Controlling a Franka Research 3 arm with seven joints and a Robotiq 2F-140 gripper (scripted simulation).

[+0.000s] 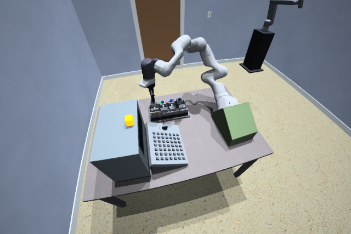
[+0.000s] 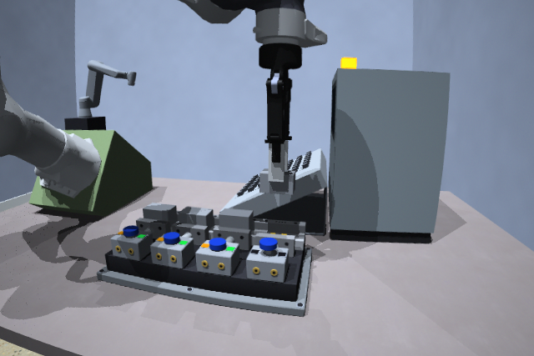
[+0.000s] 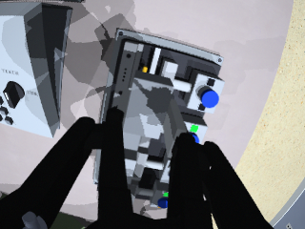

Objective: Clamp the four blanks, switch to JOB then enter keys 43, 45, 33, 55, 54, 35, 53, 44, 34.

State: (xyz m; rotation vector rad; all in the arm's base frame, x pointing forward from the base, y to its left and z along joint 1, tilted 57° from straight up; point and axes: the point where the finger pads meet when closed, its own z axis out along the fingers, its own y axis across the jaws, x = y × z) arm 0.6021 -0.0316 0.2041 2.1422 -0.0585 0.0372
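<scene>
- Pinching a grey blank [image 2: 288, 187] [image 3: 148, 99], the gripper [image 1: 153, 102] [image 2: 276, 175] [image 3: 147, 106] pointed down; you had that blank above the vise bank [image 1: 169, 115] [image 2: 202, 290] [image 3: 169, 41], at the end nearer the cabinet [image 1: 115, 132] [image 2: 388, 149].
- Beside that end station's rails, you had a blue valve knob [image 2: 268, 243] [image 3: 210, 98] standing out on its stem, both lenses dark.
- Your other three stations each bore a blank, with amber and green lenses lit.
- Near the vise bank, your key console [image 1: 168, 162] [image 2: 321, 172] [image 3: 43, 114] showed no lit key in the top view; you could see its black selector [image 1: 164, 127] [image 3: 13, 94].
- Atop the cabinet, your amber lamp [image 1: 129, 120] [image 2: 348, 62] glowed.
</scene>
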